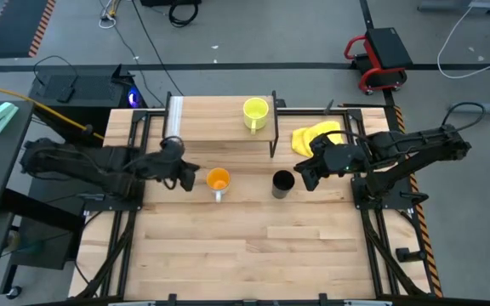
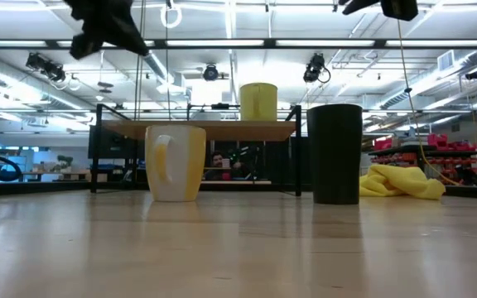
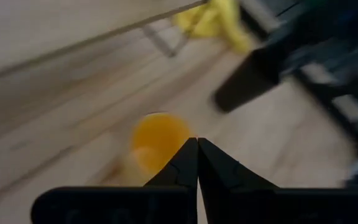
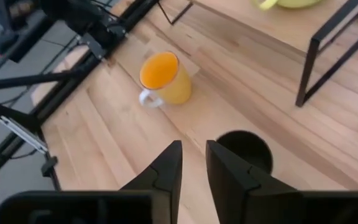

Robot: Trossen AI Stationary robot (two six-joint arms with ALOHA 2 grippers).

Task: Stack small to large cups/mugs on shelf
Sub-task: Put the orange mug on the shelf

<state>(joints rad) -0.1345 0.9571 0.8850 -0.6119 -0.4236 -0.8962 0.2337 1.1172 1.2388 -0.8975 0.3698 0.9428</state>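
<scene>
The yellow-green mug [image 1: 255, 112] stands upright on the shelf [image 1: 211, 123], near its right end, and shows as the mug [image 2: 258, 101] in the low view. The orange-inside mug [image 1: 218, 179] [image 4: 163, 77] and the black cup [image 1: 283, 183] [image 2: 334, 153] stand upright on the tabletop in front of the shelf. My left gripper [image 1: 190, 177] [image 3: 197, 140] is shut and hovers just left of the orange-inside mug [image 3: 157, 140]. My right gripper [image 1: 304, 177] [image 4: 193, 147] hovers right of the black cup [image 4: 246, 148], its fingers a narrow gap apart.
A crumpled yellow cloth [image 1: 317, 136] [image 2: 400, 182] lies on the table right of the shelf, behind my right arm. The shelf's black legs [image 4: 319, 59] stand close behind the two cups. The near half of the tabletop [image 1: 245, 246] holds nothing.
</scene>
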